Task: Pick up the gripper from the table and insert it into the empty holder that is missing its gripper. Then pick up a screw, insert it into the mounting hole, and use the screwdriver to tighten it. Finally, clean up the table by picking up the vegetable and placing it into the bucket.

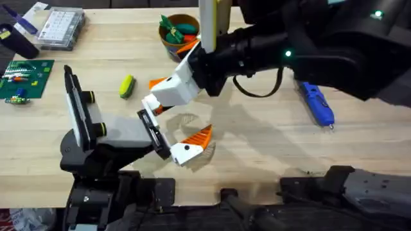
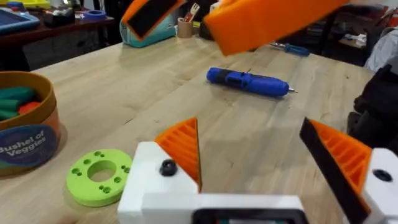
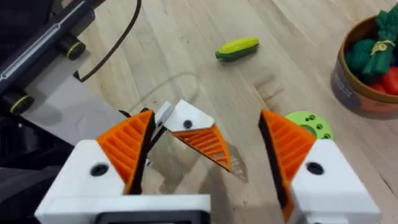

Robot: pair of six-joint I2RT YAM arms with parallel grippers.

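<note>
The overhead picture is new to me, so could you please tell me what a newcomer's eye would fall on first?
The big dark right arm sweeps in from the upper right, its open white-and-orange claw hovering mid-table above the grey arm's black bracket, where that arm's own white gripper finger with an orange ribbed wedge sits. Next come the yellow toy vegetable lying to the left, the tan bucket of toy vegetables at the back, and the blue screwdriver lying on the right.

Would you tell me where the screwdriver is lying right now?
In the overhead view, the screwdriver lies on the table's right side, alone, below the right arm.
</note>
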